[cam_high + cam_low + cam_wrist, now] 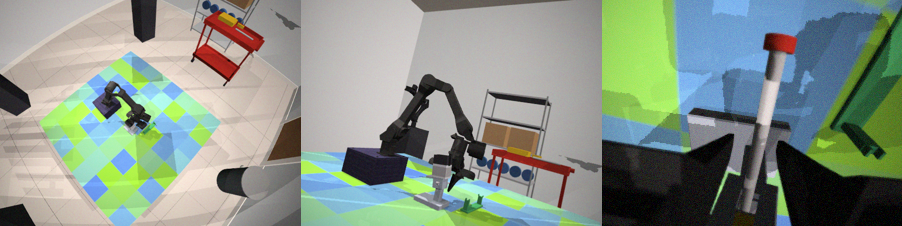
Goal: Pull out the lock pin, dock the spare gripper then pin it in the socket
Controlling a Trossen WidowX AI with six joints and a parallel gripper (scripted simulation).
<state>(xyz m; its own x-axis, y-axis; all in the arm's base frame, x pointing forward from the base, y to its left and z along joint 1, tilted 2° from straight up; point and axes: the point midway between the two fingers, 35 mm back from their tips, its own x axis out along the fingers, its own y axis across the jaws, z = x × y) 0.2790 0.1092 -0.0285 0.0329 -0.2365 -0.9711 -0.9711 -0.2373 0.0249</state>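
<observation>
The pin [767, 100] with its red head [780, 44] shows in the wrist view, running down between the fingers, its head up and nearer the camera. My gripper [135, 124] [461, 183] [755, 142] is part open, one finger on each side of the pin. The light grey mount [130, 129] [425, 199] stands upright on its base. Its socket block [441, 184] has a round hole with a small pale spot in it. The spare gripper [441, 170], grey with a dark top, sits upright above the socket. How deep the pin sits is hidden.
A green cradle [149, 128] [473, 207] [872, 95] with two forked posts stands close beside the mount and holds nothing visible. The arm's dark purple base block [107, 108] [373, 169] is behind. A red cart [231, 32] [532, 162] stands far off.
</observation>
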